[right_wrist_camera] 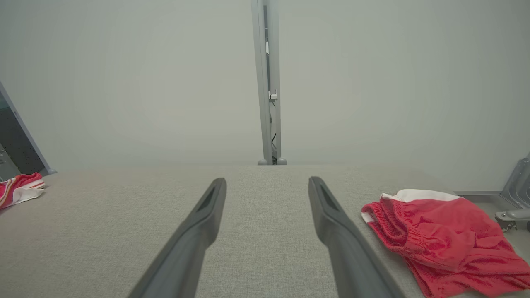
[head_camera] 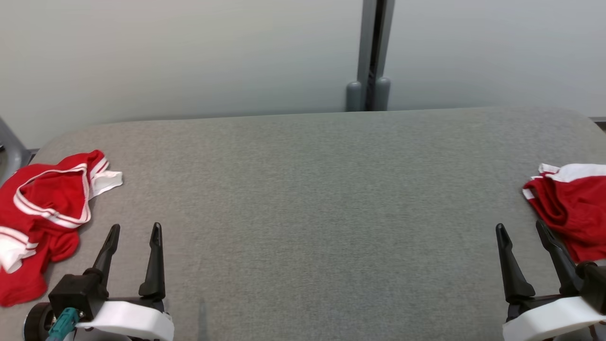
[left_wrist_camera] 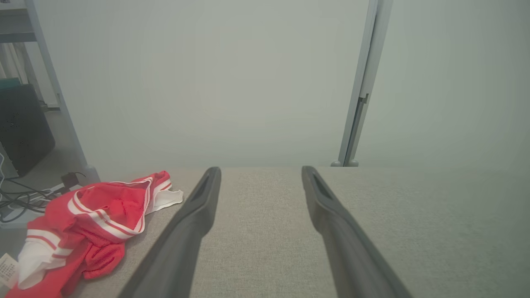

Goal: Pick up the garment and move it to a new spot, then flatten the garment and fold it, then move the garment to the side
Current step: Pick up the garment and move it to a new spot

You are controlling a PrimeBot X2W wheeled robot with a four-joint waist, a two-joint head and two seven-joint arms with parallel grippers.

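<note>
A crumpled red garment (head_camera: 42, 213) with white stripes lies at the table's left edge, also seen as the red garment (left_wrist_camera: 87, 223) left of my left fingers. A second red garment (head_camera: 570, 203) with a white band lies bunched at the right edge, and in the right wrist view this garment (right_wrist_camera: 443, 231) sits just right of my fingers. My left gripper (head_camera: 135, 232) stands open near the front left, empty, a little right of the striped garment. My right gripper (head_camera: 521, 232) stands open at the front right, empty, its outer finger close beside the second garment.
The grey fabric-covered table (head_camera: 303, 199) stretches wide between the two garments. A pale wall with a grey vertical post (head_camera: 371, 57) stands behind the far edge. Cables and a dark box (left_wrist_camera: 25, 124) lie on the floor beyond the left edge.
</note>
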